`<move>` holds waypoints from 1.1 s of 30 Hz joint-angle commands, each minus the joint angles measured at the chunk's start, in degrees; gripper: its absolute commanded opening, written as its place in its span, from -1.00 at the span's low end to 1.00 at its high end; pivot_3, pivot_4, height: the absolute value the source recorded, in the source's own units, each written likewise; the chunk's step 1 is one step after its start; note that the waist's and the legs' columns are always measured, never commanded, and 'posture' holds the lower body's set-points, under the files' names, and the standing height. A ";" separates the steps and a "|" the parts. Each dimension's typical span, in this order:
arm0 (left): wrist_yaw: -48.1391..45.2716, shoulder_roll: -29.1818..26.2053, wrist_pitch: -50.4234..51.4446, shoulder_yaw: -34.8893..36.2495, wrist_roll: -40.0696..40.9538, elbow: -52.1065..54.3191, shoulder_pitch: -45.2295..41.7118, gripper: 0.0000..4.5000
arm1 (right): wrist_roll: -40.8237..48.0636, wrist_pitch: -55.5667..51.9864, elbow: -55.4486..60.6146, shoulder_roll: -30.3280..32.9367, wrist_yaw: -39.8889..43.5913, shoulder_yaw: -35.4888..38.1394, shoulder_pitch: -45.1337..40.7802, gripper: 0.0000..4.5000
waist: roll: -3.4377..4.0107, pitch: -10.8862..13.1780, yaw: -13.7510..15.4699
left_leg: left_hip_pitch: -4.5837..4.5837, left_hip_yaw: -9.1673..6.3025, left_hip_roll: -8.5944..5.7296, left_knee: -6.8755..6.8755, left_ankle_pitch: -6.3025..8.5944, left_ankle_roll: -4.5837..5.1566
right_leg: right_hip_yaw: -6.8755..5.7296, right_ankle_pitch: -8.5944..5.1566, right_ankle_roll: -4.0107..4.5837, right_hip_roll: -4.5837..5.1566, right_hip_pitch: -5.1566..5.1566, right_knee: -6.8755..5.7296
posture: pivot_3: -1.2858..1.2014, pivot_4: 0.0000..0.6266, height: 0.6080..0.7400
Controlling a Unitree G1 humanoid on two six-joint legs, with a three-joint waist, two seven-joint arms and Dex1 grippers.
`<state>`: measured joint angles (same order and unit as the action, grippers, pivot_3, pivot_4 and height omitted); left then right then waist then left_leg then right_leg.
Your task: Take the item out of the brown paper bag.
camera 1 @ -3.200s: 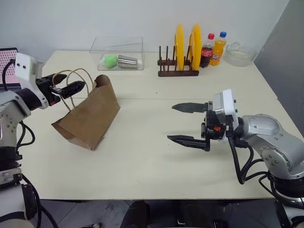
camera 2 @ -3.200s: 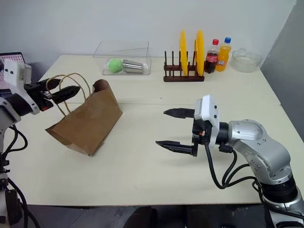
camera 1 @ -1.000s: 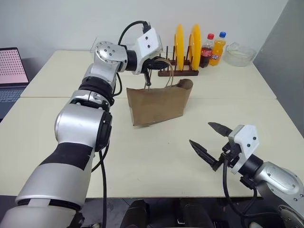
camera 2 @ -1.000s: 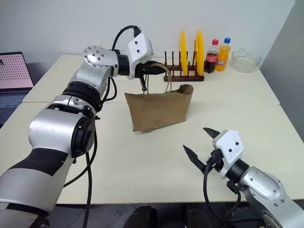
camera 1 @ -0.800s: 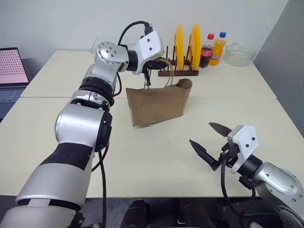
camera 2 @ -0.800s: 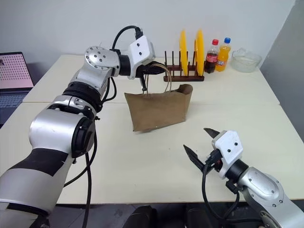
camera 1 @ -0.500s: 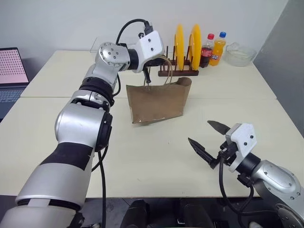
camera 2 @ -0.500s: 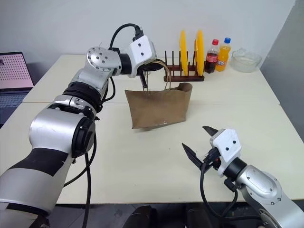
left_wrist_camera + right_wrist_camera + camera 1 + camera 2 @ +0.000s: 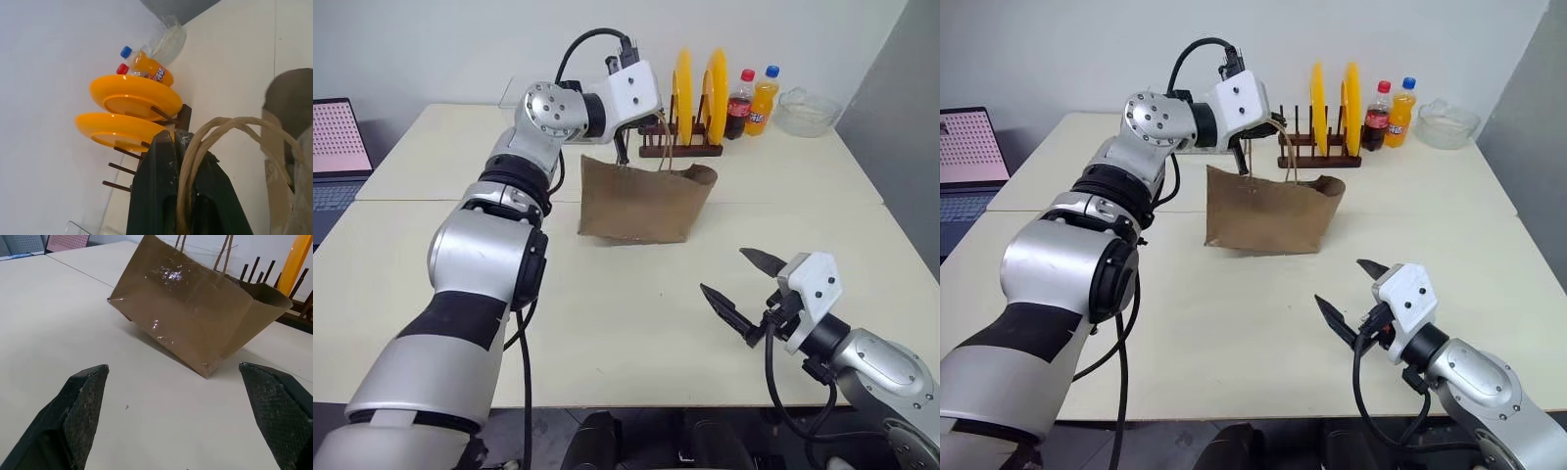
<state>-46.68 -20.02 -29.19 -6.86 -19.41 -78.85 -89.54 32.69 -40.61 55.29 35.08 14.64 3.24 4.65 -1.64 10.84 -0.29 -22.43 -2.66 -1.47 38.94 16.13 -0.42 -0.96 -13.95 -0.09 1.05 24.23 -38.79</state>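
Far left edge, mid-height: laptop (image 9: 335, 147) on table (image 9: 607, 323).

Upper centre: L gripper (image 9: 625, 147) w/ fingers pressed together, pinching the beige cord handles (image 9: 205, 147) of the brown paper bag (image 9: 641, 201). Bag hangs from the handles, mouth up, tilted; one bottom corner looks to be at or just above the tabletop, can't tell if touching.

Behind bag, upper centre-right: plate rack (image 9: 680, 147) w/ two yellow plates (image 9: 715, 83); next to it cola bottle (image 9: 739, 103), orange soda bottle (image 9: 764, 98), clear bowl (image 9: 808, 113).

Lower right: R gripper (image 9: 744, 294), fingers spread wide, nothing between them, pointing toward bag, well apart from it.
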 commanded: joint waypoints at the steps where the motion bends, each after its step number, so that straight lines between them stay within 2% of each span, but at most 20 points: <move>1: 1.81 -0.08 -0.78 0.66 0.29 1.13 -3.02 -0.96 | -0.14 0.79 4.71 0.35 -0.42 0.74 -0.32 1.00 | 0.00 0.00 0.00 | 0.00 0.01 0.00 0.00 0.00 0.00 | 0.01 0.00 0.00 0.00 0.00 0.00 | 0.03 -0.52 1.00; 15: 0.91 -0.49 -0.44 -0.51 -1.06 0.97 -0.33 -0.96 | -0.85 0.25 4.21 -0.45 -0.90 -0.02 -1.90 1.00 | 0.00 0.00 0.00 | 0.06 0.05 0.00 0.00 0.00 0.00 | 0.04 0.00 0.00 0.00 0.00 -0.06 | 0.03 -0.52 1.00; 19: 0.04 -1.22 -0.17 -1.04 -1.73 0.91 0.15 -0.61 | -1.07 0.46 4.13 -0.51 -0.82 -0.44 -2.25 1.00 | 0.00 0.00 0.00 | 0.06 0.06 -0.02 0.00 0.00 0.00 | 0.05 0.00 0.00 0.00 0.00 -0.07 | 0.03 -0.52 1.00; 29: -8.71 -4.84 3.34 0.34 0.57 1.05 2.73 0.79 | -1.62 0.79 3.11 -0.05 0.35 -1.28 -3.59 1.00 | 0.00 0.00 -0.07 | 0.13 0.12 -0.01 0.00 0.00 0.00 | 0.10 0.00 0.01 0.00 -0.01 -0.12 | 0.03 -0.52 1.00; 33: -12.35 -6.62 5.37 1.70 2.32 1.51 4.65 0.79 | -2.02 0.93 1.66 -0.01 1.56 -2.00 -5.61 1.00 | 0.00 0.00 -0.23 | 0.19 0.14 -0.01 0.00 0.00 0.00 | 0.11 0.00 0.01 0.00 -0.02 -0.15 | 0.03 -0.52 1.00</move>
<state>-57.79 -25.41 -24.52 -6.60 -18.85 -78.85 -84.38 30.57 -40.64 55.22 34.92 15.42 0.89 0.23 -1.64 10.84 -0.52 -22.24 -2.53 -1.47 38.95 16.13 -0.42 -0.84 -13.95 -0.09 1.04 24.21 -38.94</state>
